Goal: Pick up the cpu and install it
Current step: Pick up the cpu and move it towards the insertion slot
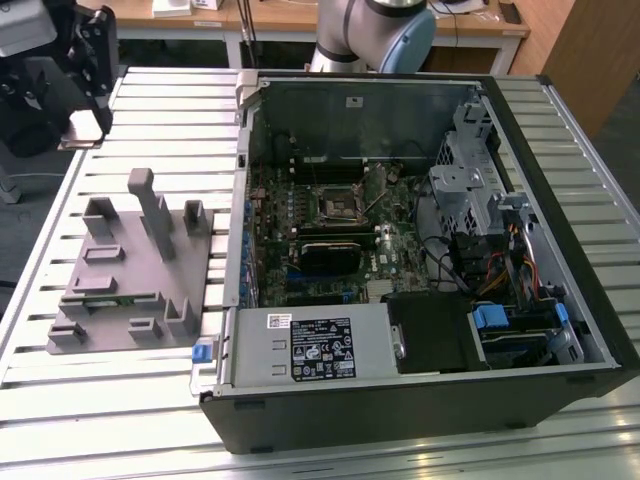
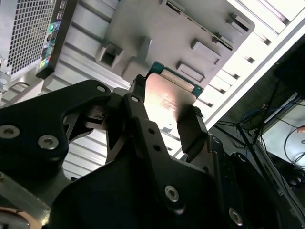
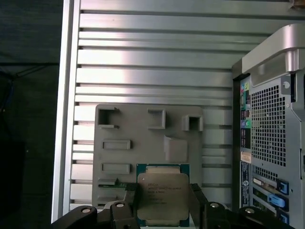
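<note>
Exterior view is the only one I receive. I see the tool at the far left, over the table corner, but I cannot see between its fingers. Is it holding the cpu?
Observer: Yes. In both wrist views the cpu sits between the fingers of the tool, gripped at two opposite edges.
Operator: Which face is toward the wrist?
Observer: The pale metal top faces both wrist cameras, with a green border showing around it.
Operator: Is it crooked in the grip?
Observer: No. In the first wrist view its sides run parallel to the fingers.
</note>
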You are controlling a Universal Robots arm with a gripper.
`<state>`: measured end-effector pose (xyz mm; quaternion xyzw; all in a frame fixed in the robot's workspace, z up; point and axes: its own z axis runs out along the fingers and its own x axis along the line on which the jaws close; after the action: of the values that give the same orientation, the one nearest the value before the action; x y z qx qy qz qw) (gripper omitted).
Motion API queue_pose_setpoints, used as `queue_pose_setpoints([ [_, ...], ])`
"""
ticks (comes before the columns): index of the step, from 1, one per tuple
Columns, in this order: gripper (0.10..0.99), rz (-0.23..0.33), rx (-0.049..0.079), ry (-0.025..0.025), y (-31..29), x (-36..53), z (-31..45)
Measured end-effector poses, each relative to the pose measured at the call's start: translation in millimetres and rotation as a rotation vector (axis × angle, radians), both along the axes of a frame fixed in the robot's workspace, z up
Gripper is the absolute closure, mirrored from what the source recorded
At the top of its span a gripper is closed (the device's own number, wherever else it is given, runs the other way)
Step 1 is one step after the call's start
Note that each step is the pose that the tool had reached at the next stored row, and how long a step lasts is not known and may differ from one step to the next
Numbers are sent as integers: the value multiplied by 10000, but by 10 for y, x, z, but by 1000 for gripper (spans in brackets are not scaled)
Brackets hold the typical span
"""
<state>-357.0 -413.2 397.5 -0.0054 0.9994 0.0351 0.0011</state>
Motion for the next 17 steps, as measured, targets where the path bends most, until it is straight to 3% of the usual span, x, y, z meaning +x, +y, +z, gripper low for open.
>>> queue_pose_setpoints([
  [17,565,-1,0,0,3,772,-7],
])
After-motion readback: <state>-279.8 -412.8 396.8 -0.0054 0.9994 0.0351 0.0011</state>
